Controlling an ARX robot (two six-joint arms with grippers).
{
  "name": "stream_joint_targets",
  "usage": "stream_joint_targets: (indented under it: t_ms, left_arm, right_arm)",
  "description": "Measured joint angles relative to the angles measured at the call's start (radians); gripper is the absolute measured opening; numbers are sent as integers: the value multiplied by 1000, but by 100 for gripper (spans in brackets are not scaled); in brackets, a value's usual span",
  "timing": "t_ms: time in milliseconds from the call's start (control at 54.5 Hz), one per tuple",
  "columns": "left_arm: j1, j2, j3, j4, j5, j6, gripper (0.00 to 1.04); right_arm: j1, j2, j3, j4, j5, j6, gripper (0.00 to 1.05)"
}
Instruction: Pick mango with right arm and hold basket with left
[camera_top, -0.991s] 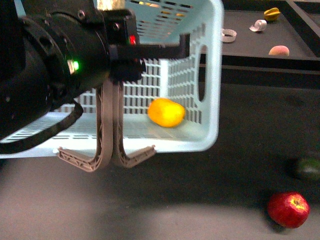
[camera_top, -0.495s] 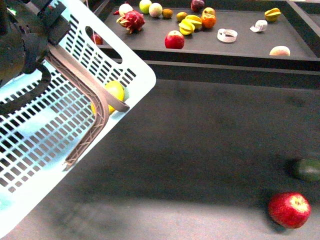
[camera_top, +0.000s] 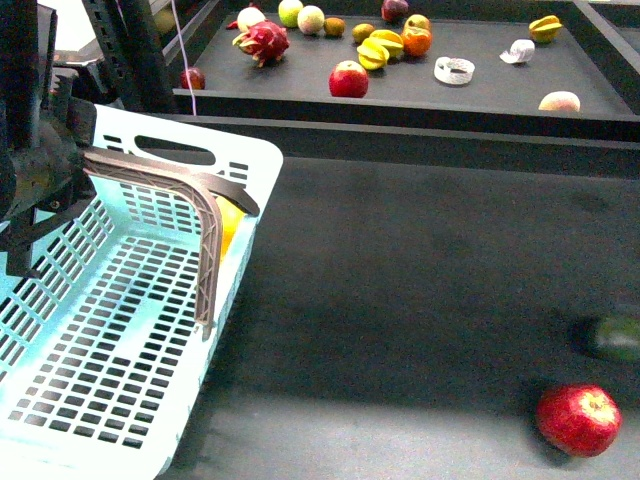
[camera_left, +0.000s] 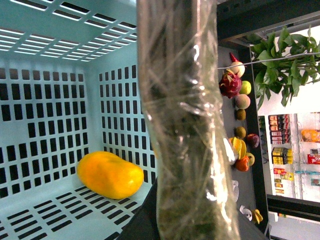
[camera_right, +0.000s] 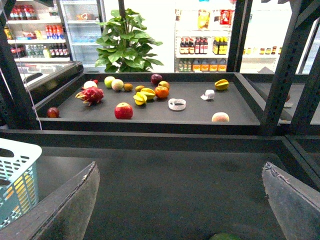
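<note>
The light-turquoise basket (camera_top: 120, 380) hangs tilted at the left, and my left gripper (camera_top: 62, 168) is shut on its grey-brown handles (camera_top: 205, 215). The yellow-orange mango (camera_top: 229, 226) lies inside against the basket's right wall, half hidden by a handle. In the left wrist view the mango (camera_left: 110, 175) rests on the slotted floor (camera_left: 45, 215) beside the handle (camera_left: 182, 125), which fills the middle. My right gripper (camera_right: 180, 210) is open over the dark table with nothing between its fingers (camera_right: 67, 207). It does not show in the front view.
A red apple (camera_top: 578, 418) and a dark green fruit (camera_top: 614, 338) lie on the table at the front right; the green fruit (camera_right: 225, 236) also shows just below the right gripper. A raised black tray (camera_top: 500, 95) with several fruits runs along the back.
The basket has swung away from the camera, down and to the left, and now hangs lower with its floor showing. The mango has stayed inside, shifting toward the basket's right wall.
</note>
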Motion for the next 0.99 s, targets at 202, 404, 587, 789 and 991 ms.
stream_joint_targets:
  t_ms: [202,404,587,789,991]
  left_arm:
    - [27,34,20,-37,35,-63,6]
    - [40,52,60,-87,49,-93,26]
    - [32,15,54,-133,40,-87,59]
    - [12,-159,-15,-230,-28,-46,95]
    - [13,-354,-138,-275,-95,37,97]
  right_arm:
    - [0,0,0,0,0,0,97]
    - [0,0,0,0,0,0,97]
    - [0,0,0,0,0,0,97]
    - [0,0,0,0,0,0,97]
    - [0,0,0,0,0,0,97]
